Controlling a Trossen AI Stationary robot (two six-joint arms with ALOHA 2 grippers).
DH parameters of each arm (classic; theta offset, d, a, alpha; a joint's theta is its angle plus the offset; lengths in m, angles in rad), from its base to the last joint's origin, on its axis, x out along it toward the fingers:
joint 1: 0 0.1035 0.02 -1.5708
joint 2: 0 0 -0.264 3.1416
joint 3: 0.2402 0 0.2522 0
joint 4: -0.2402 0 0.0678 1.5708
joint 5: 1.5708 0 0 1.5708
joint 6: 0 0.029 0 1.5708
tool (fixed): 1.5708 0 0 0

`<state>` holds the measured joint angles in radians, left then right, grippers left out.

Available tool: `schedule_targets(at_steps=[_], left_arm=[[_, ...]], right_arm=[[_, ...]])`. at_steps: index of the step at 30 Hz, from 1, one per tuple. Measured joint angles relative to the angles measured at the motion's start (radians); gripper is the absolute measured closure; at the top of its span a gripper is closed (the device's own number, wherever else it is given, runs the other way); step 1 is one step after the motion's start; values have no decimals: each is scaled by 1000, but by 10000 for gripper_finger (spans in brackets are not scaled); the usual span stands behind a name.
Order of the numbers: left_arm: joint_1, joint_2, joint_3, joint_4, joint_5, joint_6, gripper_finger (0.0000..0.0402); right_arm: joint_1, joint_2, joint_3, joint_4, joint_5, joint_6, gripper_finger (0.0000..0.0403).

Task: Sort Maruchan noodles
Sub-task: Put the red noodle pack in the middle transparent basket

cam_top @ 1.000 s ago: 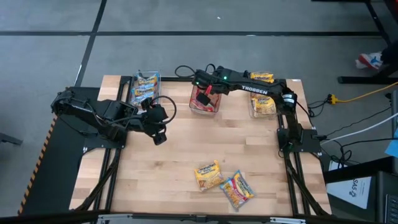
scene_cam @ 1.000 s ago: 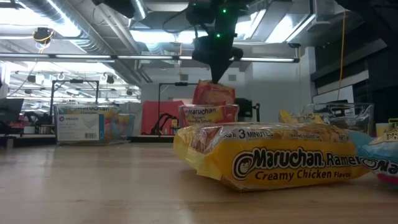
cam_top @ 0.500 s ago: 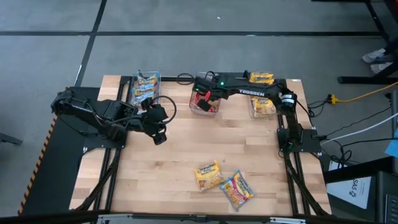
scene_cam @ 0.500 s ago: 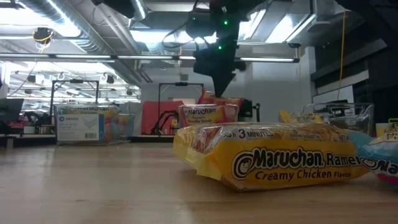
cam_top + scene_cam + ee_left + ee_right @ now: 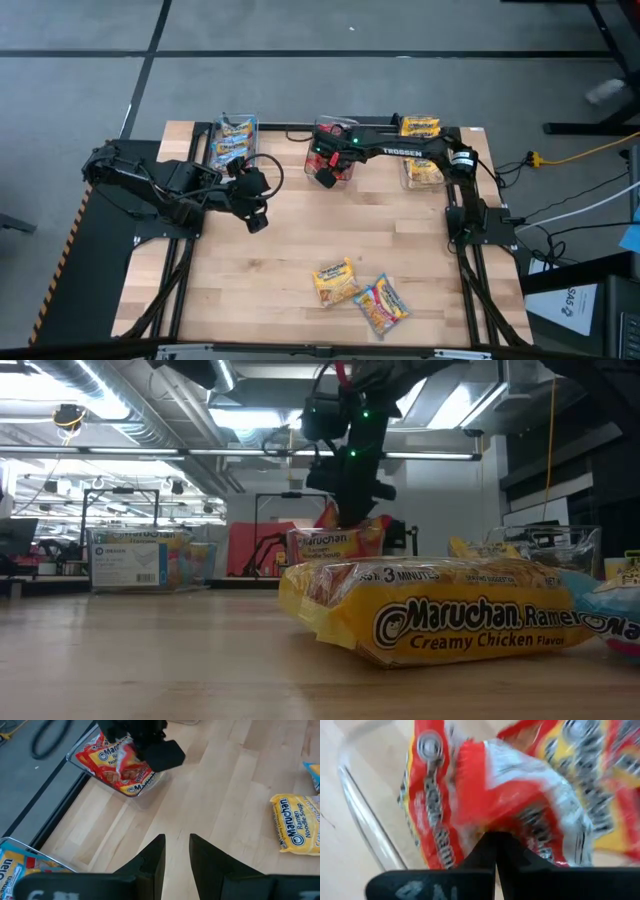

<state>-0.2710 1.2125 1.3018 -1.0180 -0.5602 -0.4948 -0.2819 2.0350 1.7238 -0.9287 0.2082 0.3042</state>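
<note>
Red packet (image 5: 485, 805) fills my right wrist view, pinched at its edge between fingers that look pressed together on the crinkly film. From above, I have the right pincer (image 5: 326, 172) over the middle bin (image 5: 345, 128) at the far side of the tabletop (image 5: 300, 260), where other red packets (image 5: 117, 767) already lie. So I judge this to be the drop-off step for a red one: it hangs low over the clear wall (image 5: 367, 827), not yet let go.

My left pincer (image 5: 176, 851) waits near the tabletop's left side, fingers a little apart and holding nothing, just in front of the blue bin (image 5: 233, 140).

Next I would spread the right fingers to release, then lift straight up so the film does not drag out with them. After that, two packets wait at the near edge: a yellow one (image 5: 335, 281) and a multicoloured one (image 5: 381, 303), touching each other. The yellow bin (image 5: 421, 165) sits at the far right, so the yellow one probably goes there.
</note>
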Motion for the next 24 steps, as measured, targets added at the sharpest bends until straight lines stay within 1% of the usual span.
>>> schedule_targets(at_steps=[3, 6, 16, 20, 24], left_arm=[[0, 0, 0, 0, 0, 0, 321], [0, 0, 0, 0, 0, 0, 321], [0, 0, 0, 0, 0, 0, 321], [0, 0, 0, 0, 0, 0, 321], [0, 0, 0, 0, 0, 1, 321]], right_arm=[[1, 0, -41, 29, -6, 7, 403], [1, 0, -72, 79, -36, 7, 403], [-6, 1, -67, 168, -36, 2, 399], [-15, 1, -67, 180, -57, 3, 370], [-21, 1, -67, 183, -86, 5, 318]])
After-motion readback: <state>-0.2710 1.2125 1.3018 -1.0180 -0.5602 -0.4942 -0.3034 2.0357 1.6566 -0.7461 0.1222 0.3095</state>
